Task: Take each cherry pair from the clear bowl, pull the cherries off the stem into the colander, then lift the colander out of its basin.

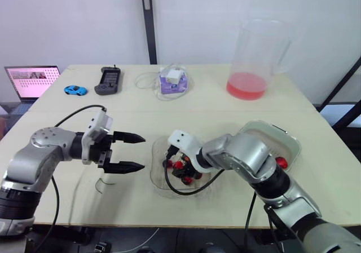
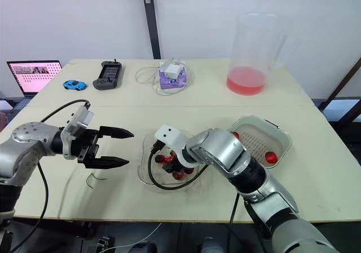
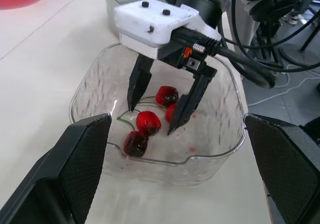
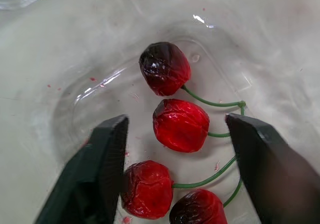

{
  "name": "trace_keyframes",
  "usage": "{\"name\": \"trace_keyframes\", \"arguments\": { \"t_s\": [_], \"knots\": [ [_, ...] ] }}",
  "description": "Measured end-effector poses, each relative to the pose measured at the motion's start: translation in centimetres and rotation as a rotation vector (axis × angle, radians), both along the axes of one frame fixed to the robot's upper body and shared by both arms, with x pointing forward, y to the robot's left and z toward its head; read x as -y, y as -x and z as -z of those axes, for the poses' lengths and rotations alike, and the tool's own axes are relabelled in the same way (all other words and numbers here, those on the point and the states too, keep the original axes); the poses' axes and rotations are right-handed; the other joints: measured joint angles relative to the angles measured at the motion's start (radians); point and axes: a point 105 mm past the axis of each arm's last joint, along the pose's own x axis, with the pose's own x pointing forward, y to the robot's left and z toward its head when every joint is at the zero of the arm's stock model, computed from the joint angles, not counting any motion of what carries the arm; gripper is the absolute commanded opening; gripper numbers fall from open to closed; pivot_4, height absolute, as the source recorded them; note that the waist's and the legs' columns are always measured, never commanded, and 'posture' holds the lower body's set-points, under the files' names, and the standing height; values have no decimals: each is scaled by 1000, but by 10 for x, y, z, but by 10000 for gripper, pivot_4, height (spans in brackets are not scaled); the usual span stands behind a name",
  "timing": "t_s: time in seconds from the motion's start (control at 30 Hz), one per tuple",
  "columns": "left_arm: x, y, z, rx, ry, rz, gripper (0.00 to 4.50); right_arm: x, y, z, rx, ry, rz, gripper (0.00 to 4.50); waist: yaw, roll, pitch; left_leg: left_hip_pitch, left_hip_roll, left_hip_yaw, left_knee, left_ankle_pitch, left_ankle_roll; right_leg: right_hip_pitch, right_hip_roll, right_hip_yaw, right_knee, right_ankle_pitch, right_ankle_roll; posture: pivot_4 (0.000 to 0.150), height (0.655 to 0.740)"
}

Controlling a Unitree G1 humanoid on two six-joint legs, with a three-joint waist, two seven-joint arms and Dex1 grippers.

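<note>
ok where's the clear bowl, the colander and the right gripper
clear bowl (image 3: 210, 156), left wrist view, front rim
colander (image 2: 255, 143), right eye view, perforated floor
right gripper (image 3: 150, 120), left wrist view, midway between fingertips

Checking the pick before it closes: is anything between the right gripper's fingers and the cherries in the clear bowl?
Nothing visible is. The right gripper is inside the clear bowl, open, with its fingers on either side of one red cherry and no other object between them and it.
</note>
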Motion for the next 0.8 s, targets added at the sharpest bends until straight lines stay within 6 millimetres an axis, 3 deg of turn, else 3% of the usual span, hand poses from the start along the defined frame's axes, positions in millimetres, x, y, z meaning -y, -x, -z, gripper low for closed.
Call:
{"name": "trace_keyframes", "arguments": {
  "t_s": [0.27,0.37,0.43,0.67,0.8],
  "knots": [
    [-1,-1,1,2,-10,-7,45000,0,1,8,-21,11,10,32625,-1,0,0,0,0,0,0,0,0,0,0,0,0,0,0,1500,7332],
    [-1,-1,1,3,-11,-8,45000,-1,1,9,-24,12,12,25370,-2,0,0,0,0,0,0,0,0,0,0,0,0,0,0,1500,7332],
    [-1,-1,1,3,-11,-8,45000,-2,1,9,-24,12,13,17150,-2,0,0,0,0,0,0,0,0,0,0,0,0,0,0,1500,7332],
    [0,-2,-1,5,-11,-8,45000,-1,1,8,-5,30,-9,17150,-3,0,0,0,0,0,0,0,0,0,0,0,0,0,0,1500,7332],
    [-1,-3,0,0,-6,-13,45000,-2,-1,-7,117,33,-119,17150,-5,0,0,0,0,0,0,0,0,0,0,0,0,0,0,1500,7332]
  ]
}}
